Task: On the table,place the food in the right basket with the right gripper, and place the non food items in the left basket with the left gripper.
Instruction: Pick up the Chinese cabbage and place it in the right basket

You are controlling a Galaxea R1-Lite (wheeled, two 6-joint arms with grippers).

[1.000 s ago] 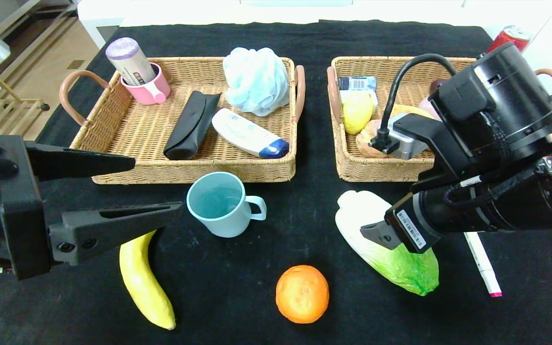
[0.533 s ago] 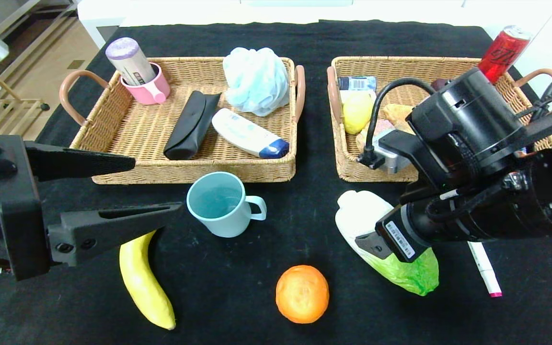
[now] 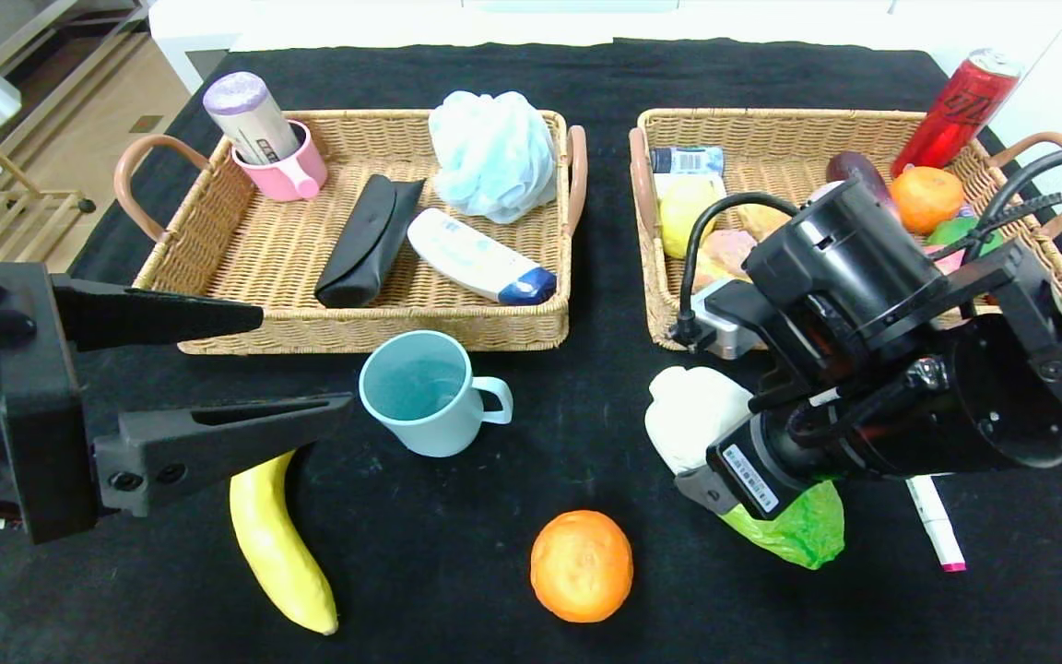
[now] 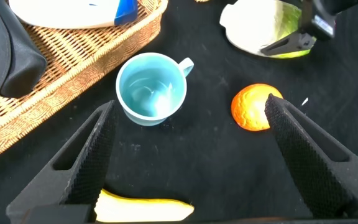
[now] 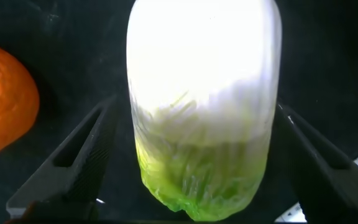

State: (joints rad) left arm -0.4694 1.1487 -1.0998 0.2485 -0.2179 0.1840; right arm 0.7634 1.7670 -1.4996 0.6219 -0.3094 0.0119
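A: What did the right wrist view give that the head view hid?
B: The right gripper with its fingers spread wide on either side of the cabbage, not clamped on it. From the head, the arm covered the cabbage's middle, so that gap could not be seen there.

A: And the left gripper?
B: The left gripper hung well above the table beside the mug, fingers apart and holding nothing. Its wrist view showed the mug and orange between the finger lines, plus a strip of banana.

A: What lay around the cabbage?
B: The orange sat near its green end. The pen lay just past it, partly under the arm. The right basket stood behind it, holding fruit and a red can. The left basket stood behind the mug, with a pink mug, a black case, a tube and a blue pouf.

A: How did the cabbage lie?
B: On the table, long axis slanted, white stem toward the right basket, green tip away from it. The banana lay lengthwise too, partly under the left gripper's finger
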